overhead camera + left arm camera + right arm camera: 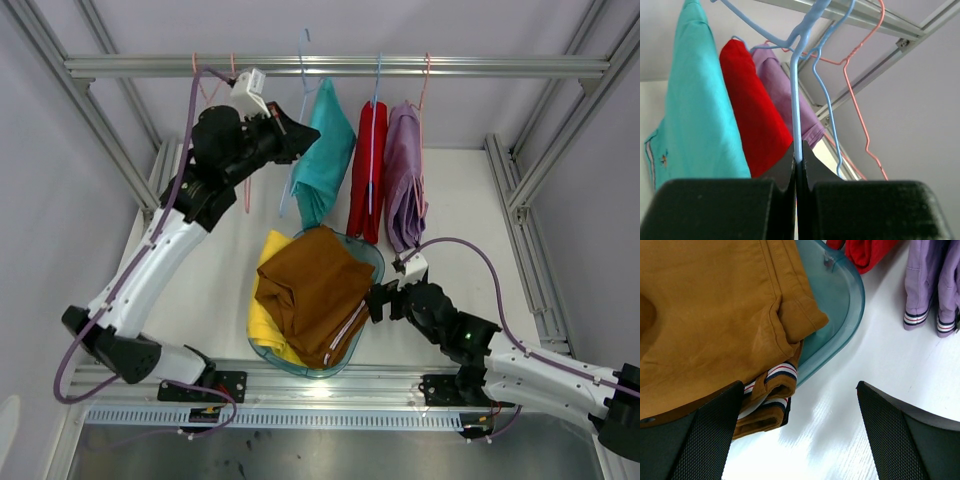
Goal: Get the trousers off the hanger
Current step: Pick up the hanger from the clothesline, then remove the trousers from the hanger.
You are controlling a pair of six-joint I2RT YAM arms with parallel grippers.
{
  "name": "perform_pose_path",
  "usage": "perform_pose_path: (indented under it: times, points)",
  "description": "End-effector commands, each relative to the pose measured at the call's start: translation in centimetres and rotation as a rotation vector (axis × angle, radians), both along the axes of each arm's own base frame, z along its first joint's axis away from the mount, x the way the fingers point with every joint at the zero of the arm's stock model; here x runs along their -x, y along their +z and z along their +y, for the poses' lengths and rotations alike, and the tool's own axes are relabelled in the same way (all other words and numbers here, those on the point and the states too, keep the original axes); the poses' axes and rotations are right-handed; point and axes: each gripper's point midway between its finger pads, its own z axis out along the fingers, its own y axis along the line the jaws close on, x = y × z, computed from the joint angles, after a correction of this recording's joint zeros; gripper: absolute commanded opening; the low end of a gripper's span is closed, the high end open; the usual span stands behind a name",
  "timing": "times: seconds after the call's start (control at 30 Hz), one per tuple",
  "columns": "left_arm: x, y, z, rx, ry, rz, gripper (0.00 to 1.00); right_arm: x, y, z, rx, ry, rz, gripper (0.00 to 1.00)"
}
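Note:
Teal trousers (325,150), red trousers (368,170) and lilac trousers (403,180) hang on wire hangers, the red and lilac pairs from the top rail (340,66) and the teal pair lifted off it. My left gripper (290,135) is raised beside the teal pair and shut on the thin wire of a light blue hanger (796,115), with the teal trousers (695,110) just to its right. Brown trousers (315,290) lie folded over yellow trousers (262,325) in a teal tray (372,255). My right gripper (800,385) stands open low over the table at the tray's right rim, next to the brown trousers' striped cuff (782,372), holding nothing.
A bare pink hanger (200,80) hangs at the rail's left end, and another pink hanger (860,100) hangs by the lilac pair. Frame posts (520,190) flank the white table (470,230). The tray's rim (840,305) runs close to my right fingers.

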Motion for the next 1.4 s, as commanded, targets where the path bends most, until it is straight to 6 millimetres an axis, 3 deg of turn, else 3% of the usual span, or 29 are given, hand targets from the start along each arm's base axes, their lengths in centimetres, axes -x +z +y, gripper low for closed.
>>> perform_pose_path:
  times: [0.0,0.13,0.2,0.23,0.3,0.33,0.4,0.43,0.47,0.53,0.57,0.63,0.73,0.83,0.97,1.0,1.1,1.23,1.37]
  points:
    - [2.5,5.8,3.1,-0.009,0.104,-0.249,0.01,-0.3,0.6,0.6,-0.025,0.006,-0.01,0.99]
    - [2.8,3.2,4.8,-0.075,0.182,-0.222,0.0,-0.2,0.9,0.9,-0.037,0.017,-0.007,0.99]
    - [3.4,3.3,6.1,-0.077,0.227,-0.239,0.01,-0.1,0.9,0.8,-0.037,0.018,-0.003,0.99]
    - [3.2,1.6,6.3,-0.104,0.237,-0.213,0.0,-0.1,1.0,0.8,-0.04,0.014,-0.005,0.99]
    - [3.4,0.7,7.1,-0.123,0.269,-0.195,0.01,-0.1,1.2,0.8,-0.049,0.015,-0.007,0.99]
    - [3.6,-0.7,7.2,-0.144,0.269,-0.175,0.0,0.0,1.5,1.0,-0.066,0.024,-0.011,0.99]
    - [3.9,-2.1,7.6,-0.177,0.278,-0.165,0.0,0.2,2.1,1.3,-0.074,0.047,-0.023,0.99]
    - [4.5,-1.8,7.9,-0.179,0.281,-0.186,0.0,0.2,2.4,1.3,-0.079,0.046,-0.032,0.99]
    - [4.4,-3.6,8.0,-0.211,0.281,-0.168,0.0,0.4,2.8,1.6,-0.085,0.055,-0.042,0.99]
    - [4.6,-3.9,8.6,-0.22,0.301,-0.179,0.0,0.4,3.4,1.8,-0.082,0.056,-0.062,0.99]
    - [4.7,-5.0,8.8,-0.236,0.301,-0.169,0.0,0.8,3.6,2.4,-0.08,0.077,-0.065,0.99]
    - [5.0,-5.0,8.9,-0.225,0.3,-0.18,0.01,0.8,5.3,3.1,-0.091,0.089,-0.087,0.99]
    - [5.1,-6.7,8.8,-0.231,0.293,-0.157,0.0,1.4,7.2,5.0,-0.101,0.142,-0.108,1.0]
    - [4.9,-7.9,8.4,-0.242,0.279,-0.128,0.01,2.0,9.3,7.7,-0.134,0.207,-0.151,1.0]
    - [5.1,-8.1,8.1,-0.234,0.256,-0.117,0.01,2.0,11.3,10.5,-0.14,0.264,-0.234,0.99]
    - [5.2,-8.3,8.1,-0.233,0.252,-0.108,0.0,1.8,12.3,11.1,-0.143,0.28,-0.281,0.99]
    - [5.6,-8.5,7.8,-0.209,0.216,-0.088,0.0,0.7,12.5,12.5,-0.069,0.276,-0.375,0.99]
    - [6.0,-8.4,8.6,-0.183,0.207,-0.089,0.0,-1.8,14.3,14.2,-0.043,0.204,-0.489,1.0]
    - [6.1,-8.6,9.0,-0.177,0.2,-0.086,0.01,-3.9,14.6,16.7,-0.035,0.204,-0.528,0.99]
